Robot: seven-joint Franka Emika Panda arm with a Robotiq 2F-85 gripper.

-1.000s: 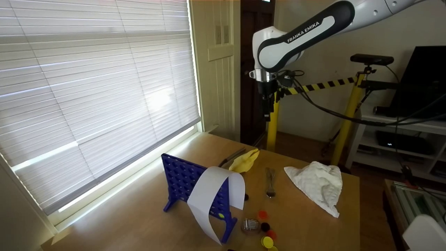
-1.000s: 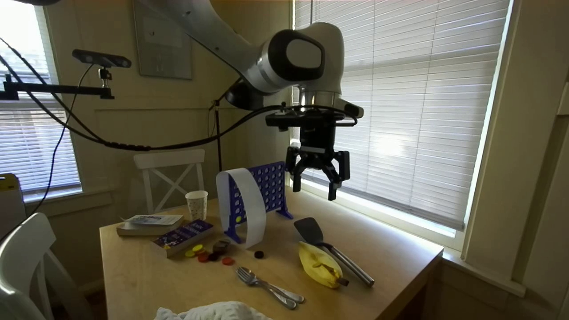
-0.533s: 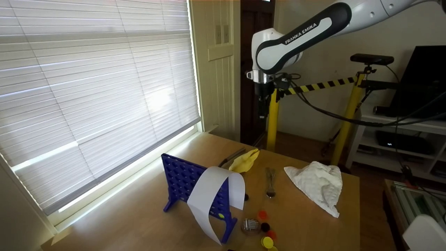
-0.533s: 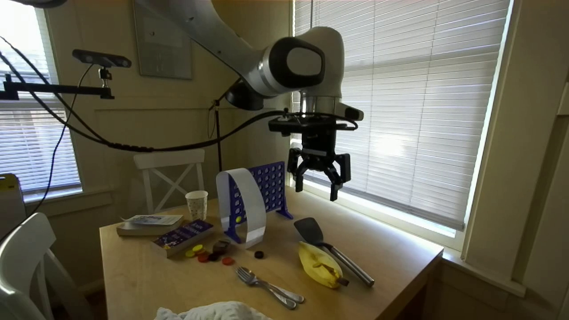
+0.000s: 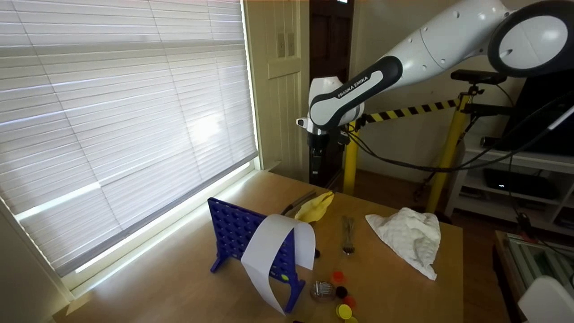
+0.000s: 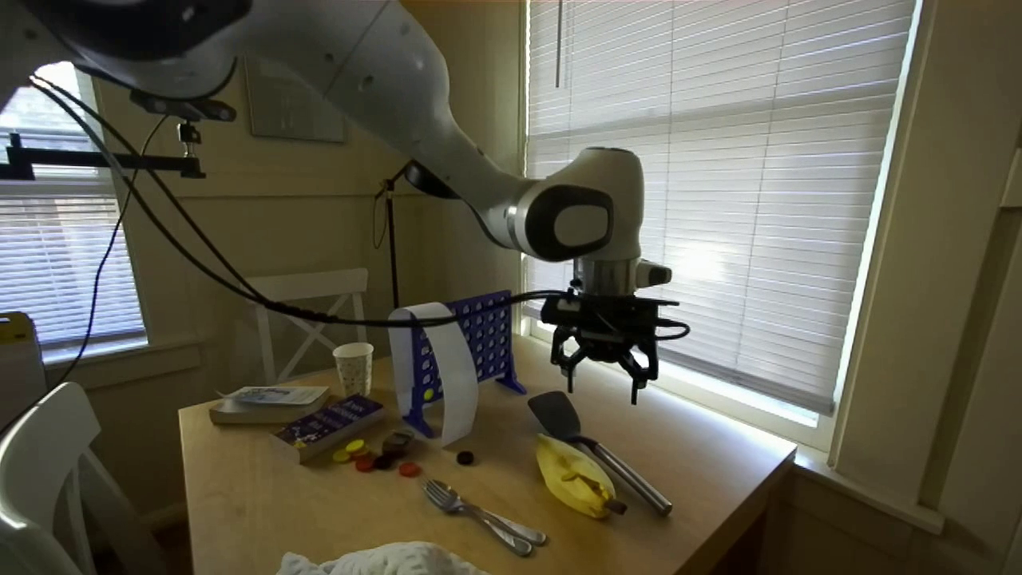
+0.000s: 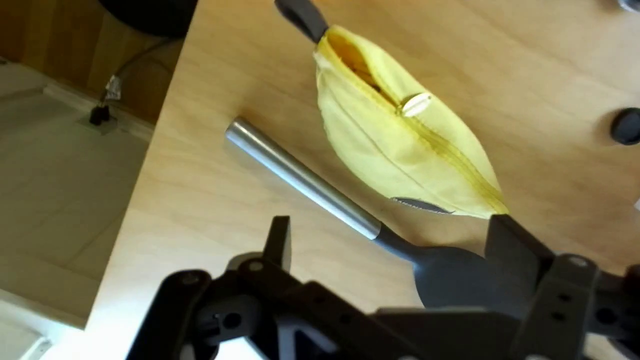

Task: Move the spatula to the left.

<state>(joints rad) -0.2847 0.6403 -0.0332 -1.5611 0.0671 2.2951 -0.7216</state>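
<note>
The spatula has a dark blade and a shiny metal handle. It lies flat on the table in an exterior view point(image 6: 631, 477), behind the yellow banana-shaped pouch point(image 6: 573, 477). In the other exterior picture, the spatula point(image 5: 299, 202) is partly hidden by the pouch point(image 5: 315, 207). My gripper point(image 6: 603, 393) is open and empty above the table, higher than the spatula. In the wrist view the gripper point(image 7: 390, 219) stands open over the spatula point(image 7: 305, 180), with the neck and blade showing between the fingers. The right finger and the gripper body hide part of the blade.
The pouch point(image 7: 405, 135) lies close beside the spatula handle. A blue game rack point(image 6: 483, 335) with a paper strip stands near the window. A fork and knife point(image 6: 487, 515), loose discs point(image 6: 409, 469), books point(image 6: 327, 427), a cup point(image 6: 354, 369) and a white cloth point(image 5: 408, 237) are on the table.
My gripper has come down a good way toward the table and shifted toward the spatula, staying open. The arm has stretched out further. The spatula and the other objects have not moved.
</note>
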